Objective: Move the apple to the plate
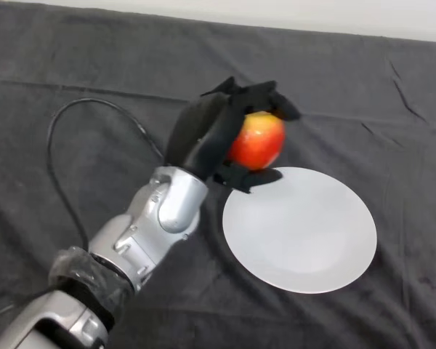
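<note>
- We see a table covered with a dark cloth, and the cloth has a few soft wrinkles in it.
- We see the robot's silver-grey left arm come in from the bottom left corner and reach up toward the middle.
- At the end of the arm is the black left hand.
- The hand is wrapped around a red and yellow apple. The fingers curl over the top of the apple, and the thumb is tucked under it.
- So the hand is squeezing the apple from above and from below, and we can see the apple's shiny side peeking out between them.
- We see a round white plate lying flat on the cloth, to the right of the arm.
- The apple is at the upper left edge of the plate. The thumb under it pokes over the plate's rim.
- The apple is up in the air, not touching the cloth.
- The apple is not in the middle of the plate yet.
</note>
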Controlling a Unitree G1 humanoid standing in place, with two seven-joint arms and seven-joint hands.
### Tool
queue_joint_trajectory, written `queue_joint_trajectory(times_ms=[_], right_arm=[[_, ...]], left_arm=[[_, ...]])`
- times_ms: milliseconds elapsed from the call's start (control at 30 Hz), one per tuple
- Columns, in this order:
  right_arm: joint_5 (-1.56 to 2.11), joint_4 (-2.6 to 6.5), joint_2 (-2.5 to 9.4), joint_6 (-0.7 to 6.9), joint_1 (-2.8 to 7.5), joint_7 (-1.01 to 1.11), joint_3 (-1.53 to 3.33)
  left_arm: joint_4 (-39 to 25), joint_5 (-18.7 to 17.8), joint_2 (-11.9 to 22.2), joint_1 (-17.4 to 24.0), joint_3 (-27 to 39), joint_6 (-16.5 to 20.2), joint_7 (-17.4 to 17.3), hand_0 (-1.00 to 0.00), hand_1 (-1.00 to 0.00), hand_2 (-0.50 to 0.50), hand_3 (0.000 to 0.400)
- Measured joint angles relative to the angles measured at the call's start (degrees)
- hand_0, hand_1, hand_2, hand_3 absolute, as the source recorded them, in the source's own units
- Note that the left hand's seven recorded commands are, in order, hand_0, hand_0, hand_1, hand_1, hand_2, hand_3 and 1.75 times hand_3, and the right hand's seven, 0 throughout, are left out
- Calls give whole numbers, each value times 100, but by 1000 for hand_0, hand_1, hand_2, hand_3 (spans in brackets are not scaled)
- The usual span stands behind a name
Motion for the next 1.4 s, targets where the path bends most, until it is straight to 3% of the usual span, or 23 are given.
queue_joint_trajectory(times_ms=[367, 1000, 1067, 1100, 1133, 1167, 1400], right_arm=[[0, 0, 0, 1, -2, 0, 0], [0, 1, 0, 1, -4, 0, 0], [0, 1, 0, 1, -4, 0, 0], [0, 1, 0, 1, -4, 0, 0], [0, 1, 0, 1, -4, 0, 0], [0, 1, 0, 1, -4, 0, 0], [0, 1, 0, 1, -4, 0, 0]], left_arm=[[-26, -10, -8, 200, -839, 134, 220, -1000, -1000, 0, 400], [489, -601, -34, 189, -1810, 110, 215, -1000, -1000, 0, 400], [489, -652, -34, 185, -1843, 110, 194, -1000, -933, -33, 400], [489, -671, -32, 176, -1875, 110, 170, -722, -337, -192, 289], [489, -681, -31, 166, -1908, 110, 143, -514, -8, -253, 205], [489, -712, -33, 160, -1915, 110, 122, 0, 0, 0, 0], [489, -876, 47, 59, -1912, 111, -4, 0, 0, 0, 0]])
